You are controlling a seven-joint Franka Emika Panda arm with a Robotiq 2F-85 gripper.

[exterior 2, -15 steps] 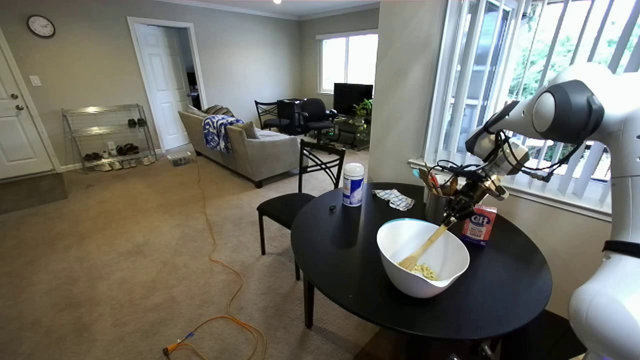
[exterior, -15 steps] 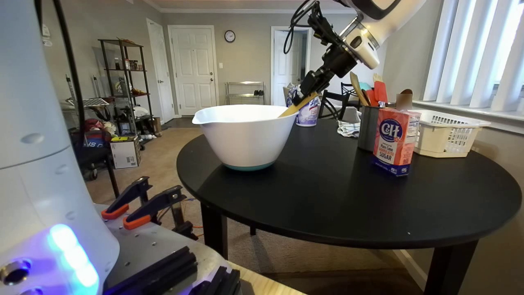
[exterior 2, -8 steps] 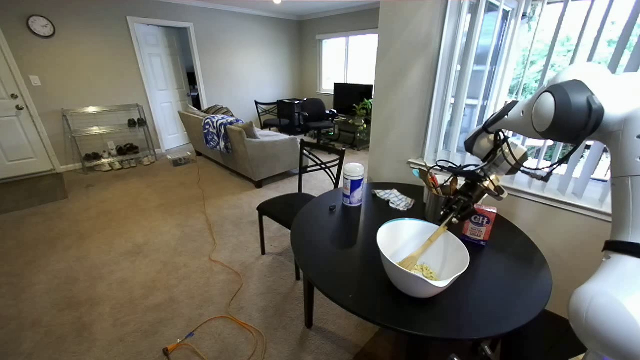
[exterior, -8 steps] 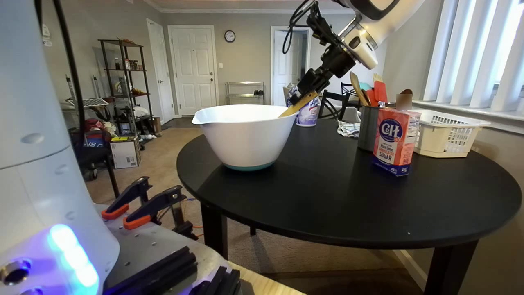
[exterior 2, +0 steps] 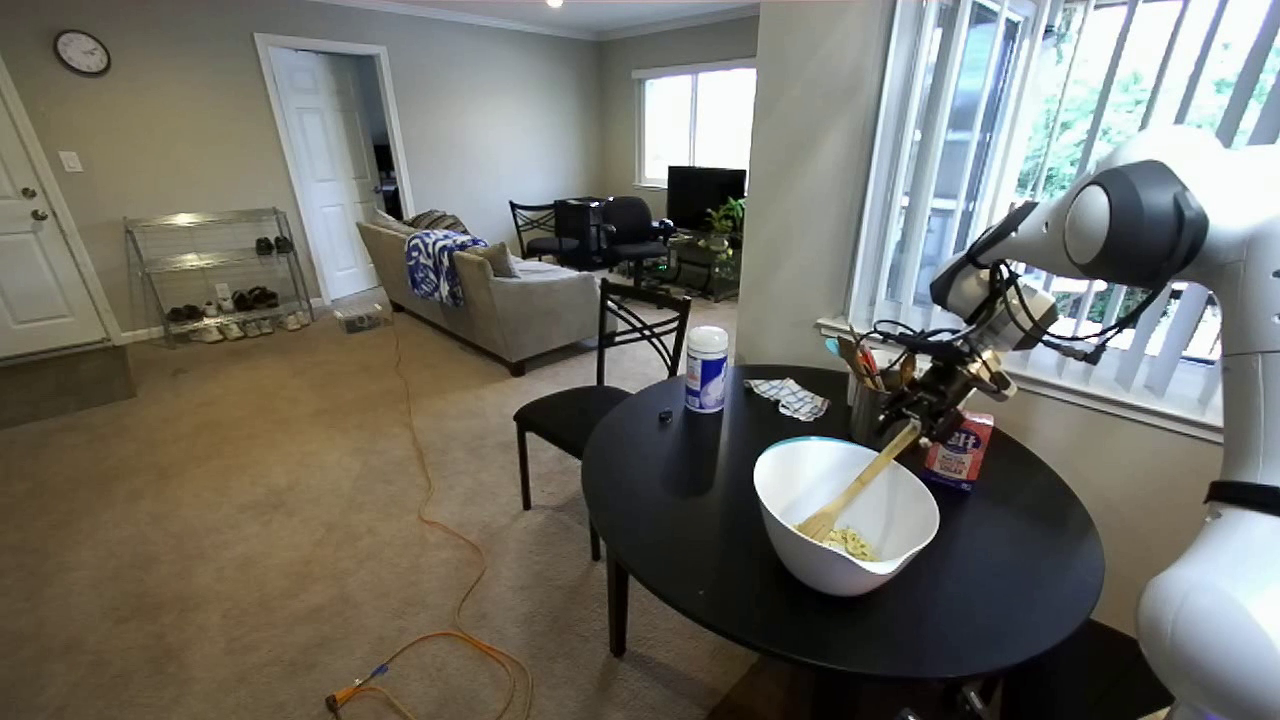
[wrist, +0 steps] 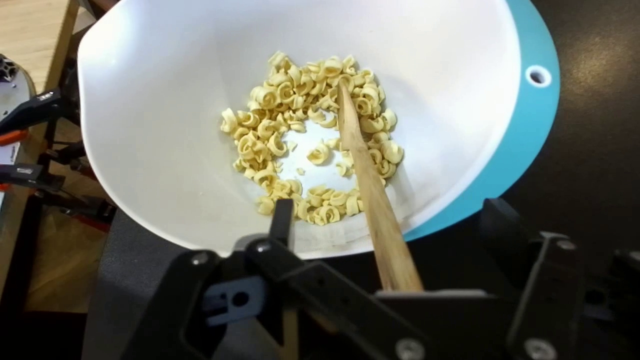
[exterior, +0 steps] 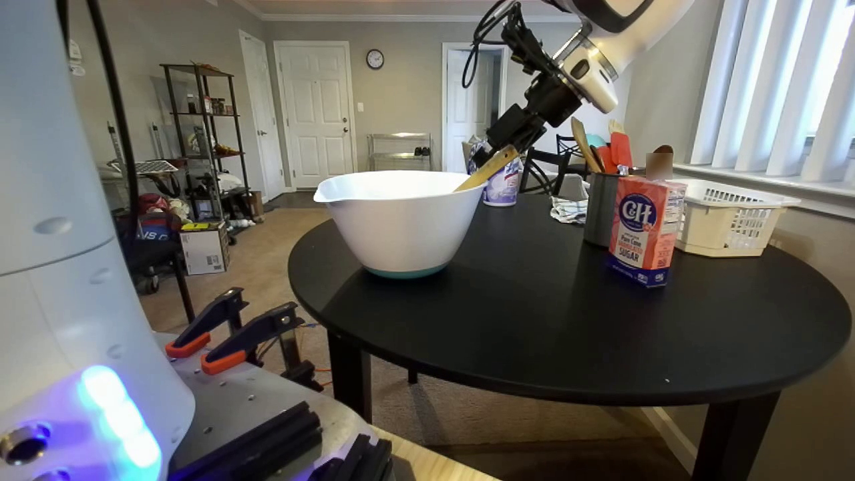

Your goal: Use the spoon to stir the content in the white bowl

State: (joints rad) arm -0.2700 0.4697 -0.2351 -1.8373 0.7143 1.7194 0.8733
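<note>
Because the fingers (wrist: pixel 283 220) stand wide apart, the spoon (wrist: pixel 374 190) between them looks unheld, leaning out of the white bowl (wrist: pixel 160 100) with its head in the pasta (wrist: pixel 270 97); if they withdraw sideways, they could snag it and flip it onto the table (exterior: pixel 534 321).

PLACE: home, living area | SIGNS: sofa (exterior 2: pixel 535 312), draped throw (exterior 2: pixel 436 264), carpet (exterior 2: pixel 250 490), shoe rack (exterior 2: pixel 195 262)
</note>
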